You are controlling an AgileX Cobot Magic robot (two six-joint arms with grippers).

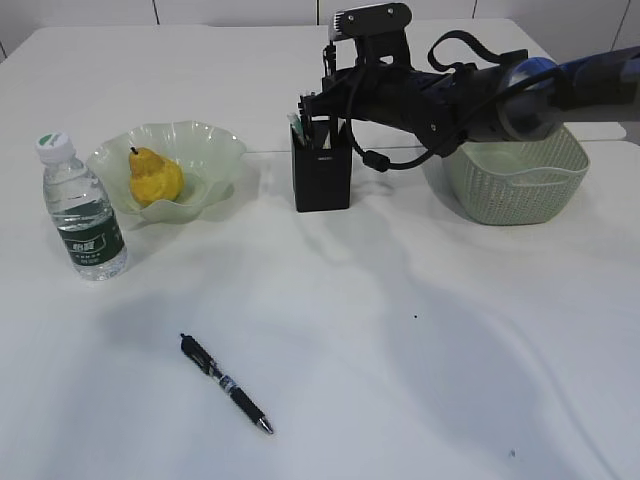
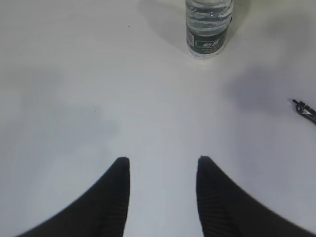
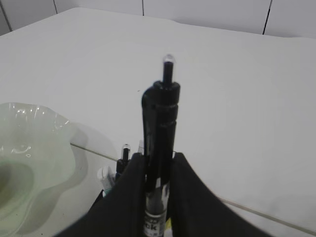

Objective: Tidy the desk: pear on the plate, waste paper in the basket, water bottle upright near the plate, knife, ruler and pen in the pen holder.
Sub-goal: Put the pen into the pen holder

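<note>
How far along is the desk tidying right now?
Done: yellow pear sits in the ruffled green glass plate; clear water bottle stands upright beside it. In hand: right pincer holds a black pen above the black square pen holder. Left: another black pen on the white desk.

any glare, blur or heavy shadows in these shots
Exterior view: soft grey arm shadows across the desk, objects sharp. Left wrist view: left claw fingers dark and soft-edged, water bottle clear. Right wrist view: held pen slightly blurred; plate glints.
</note>
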